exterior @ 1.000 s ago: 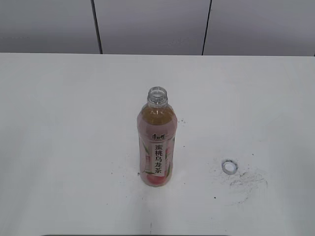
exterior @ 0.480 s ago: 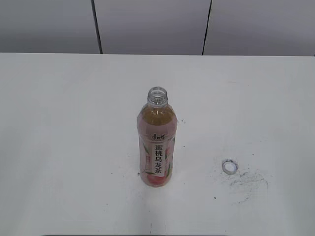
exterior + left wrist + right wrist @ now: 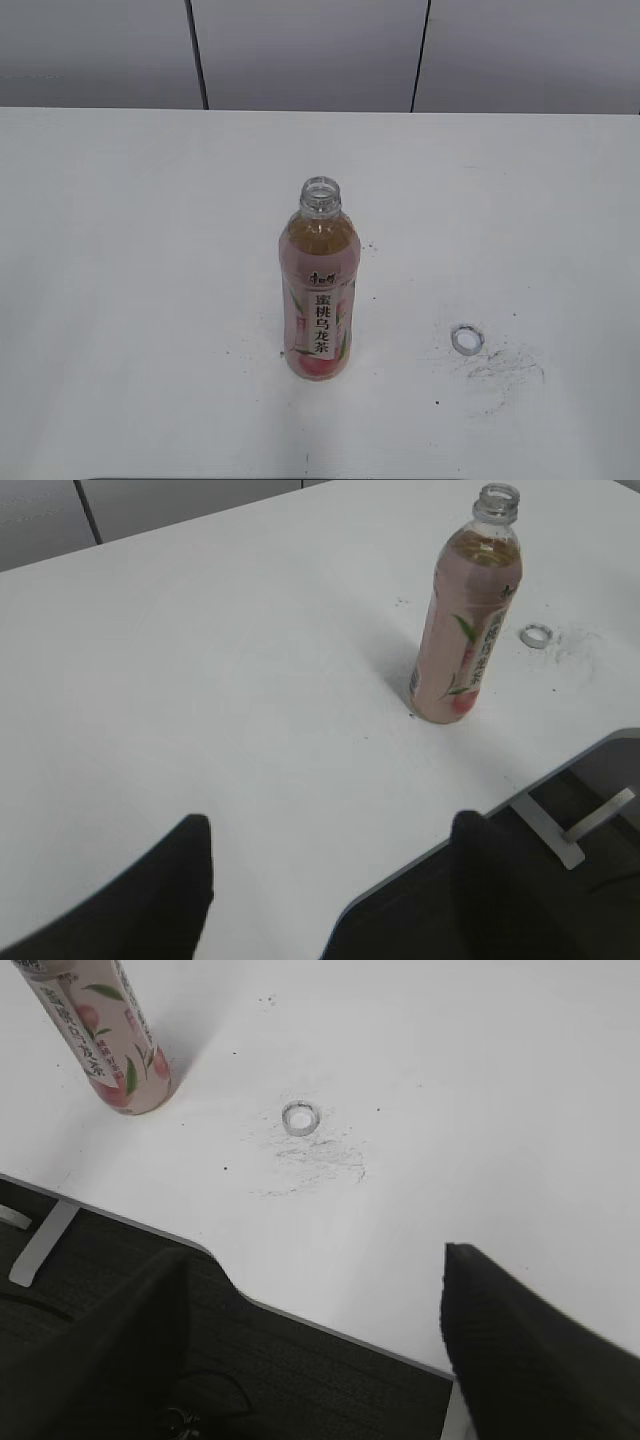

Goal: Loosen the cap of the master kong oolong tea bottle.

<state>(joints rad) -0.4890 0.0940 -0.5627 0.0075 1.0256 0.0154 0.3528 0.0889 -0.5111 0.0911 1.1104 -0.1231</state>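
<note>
The master kong oolong tea bottle (image 3: pixel 319 300) is standing upright mid-counter, neck open; the cap (image 3: pixel 466 340) is lying apart to its right. Both grippers, left (image 3: pixel 330 890) and right (image 3: pixel 315 1345), are hovering back with jaws wide, empty. A careless sweep risks toppling the uncapped bottle and spilling tea.

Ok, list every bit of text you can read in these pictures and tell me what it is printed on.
"蜜桃乌龙茶": black characters running down the white panel on the label of the tea bottle, read in the exterior view.
Small logo above that panel: too blurred to read.
Left wrist view: the label print is too small to read.
Right wrist view: dark print at the label's cut-off top edge, unreadable.
Cap on the table: no print legible.
</note>
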